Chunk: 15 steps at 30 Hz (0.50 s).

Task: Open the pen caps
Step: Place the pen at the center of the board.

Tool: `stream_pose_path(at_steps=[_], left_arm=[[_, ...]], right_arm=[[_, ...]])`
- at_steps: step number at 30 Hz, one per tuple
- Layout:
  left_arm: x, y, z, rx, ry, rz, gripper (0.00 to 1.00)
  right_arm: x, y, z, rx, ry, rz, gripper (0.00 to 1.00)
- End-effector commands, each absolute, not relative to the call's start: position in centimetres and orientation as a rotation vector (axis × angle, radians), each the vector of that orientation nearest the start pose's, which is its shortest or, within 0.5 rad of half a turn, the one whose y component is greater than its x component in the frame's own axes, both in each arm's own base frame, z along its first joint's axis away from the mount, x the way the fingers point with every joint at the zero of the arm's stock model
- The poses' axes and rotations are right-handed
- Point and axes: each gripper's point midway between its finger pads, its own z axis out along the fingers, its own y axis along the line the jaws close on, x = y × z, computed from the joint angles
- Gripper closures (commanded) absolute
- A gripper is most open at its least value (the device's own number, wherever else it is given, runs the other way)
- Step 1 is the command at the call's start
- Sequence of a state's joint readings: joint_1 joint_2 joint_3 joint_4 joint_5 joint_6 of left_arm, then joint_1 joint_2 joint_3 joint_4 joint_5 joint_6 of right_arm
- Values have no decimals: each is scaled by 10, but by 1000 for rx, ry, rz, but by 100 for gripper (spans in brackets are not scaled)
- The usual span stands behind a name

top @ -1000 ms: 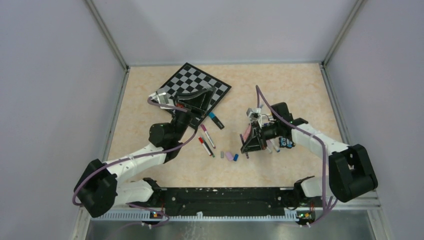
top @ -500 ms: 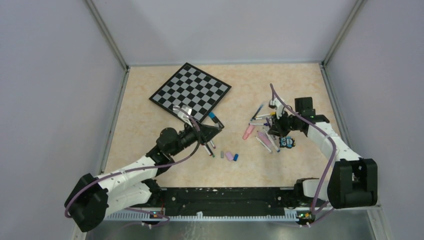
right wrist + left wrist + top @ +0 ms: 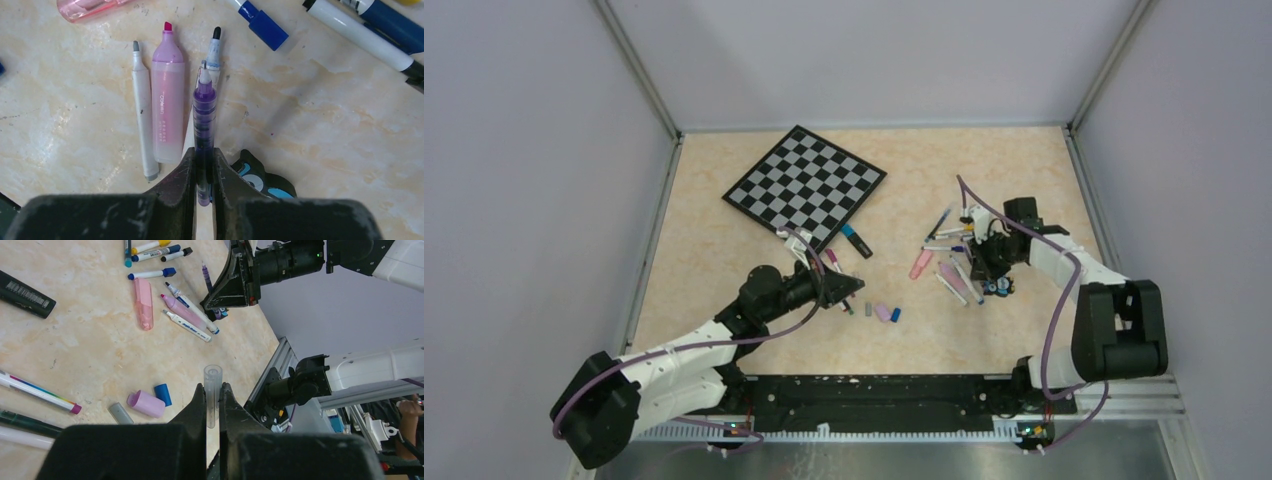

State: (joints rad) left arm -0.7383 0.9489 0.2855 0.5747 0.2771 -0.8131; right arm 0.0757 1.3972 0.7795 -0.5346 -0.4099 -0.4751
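Observation:
My left gripper (image 3: 213, 386) is shut on a clear pen cap (image 3: 212, 377), held upright above the table near three loose caps: grey (image 3: 120, 413), pink (image 3: 146, 404) and blue (image 3: 162, 394). In the top view the left gripper (image 3: 854, 287) is just left of those caps (image 3: 882, 313). My right gripper (image 3: 204, 150) is shut on an uncapped purple pen (image 3: 204, 112), tip pointing away, low over the table. In the top view the right gripper (image 3: 980, 262) is over the pen pile.
An uncapped white pen (image 3: 142, 120), pink highlighter (image 3: 167, 100) and black-tipped pen (image 3: 213, 50) lie beside the purple pen. The black-and-blue owl figure (image 3: 260, 177) sits under my right fingers. Capped pens (image 3: 944, 238) lie behind. The checkered board (image 3: 805, 186) is at the back left.
My left gripper has moved from the checkered board down toward the loose caps. My right gripper has moved right to the pen pile and lowered.

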Motion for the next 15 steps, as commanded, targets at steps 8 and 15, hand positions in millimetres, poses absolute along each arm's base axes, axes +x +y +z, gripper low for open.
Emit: stream_pose_path(at_steps=[8,15], left_arm=[[185,-279,184,192,1804,-1404,100],[180,-282,183,223,1812,-1431,100]], right_arm=[[271,60,26,-754,2624,367,85],[272,61,29,-750,2620,379,79]])
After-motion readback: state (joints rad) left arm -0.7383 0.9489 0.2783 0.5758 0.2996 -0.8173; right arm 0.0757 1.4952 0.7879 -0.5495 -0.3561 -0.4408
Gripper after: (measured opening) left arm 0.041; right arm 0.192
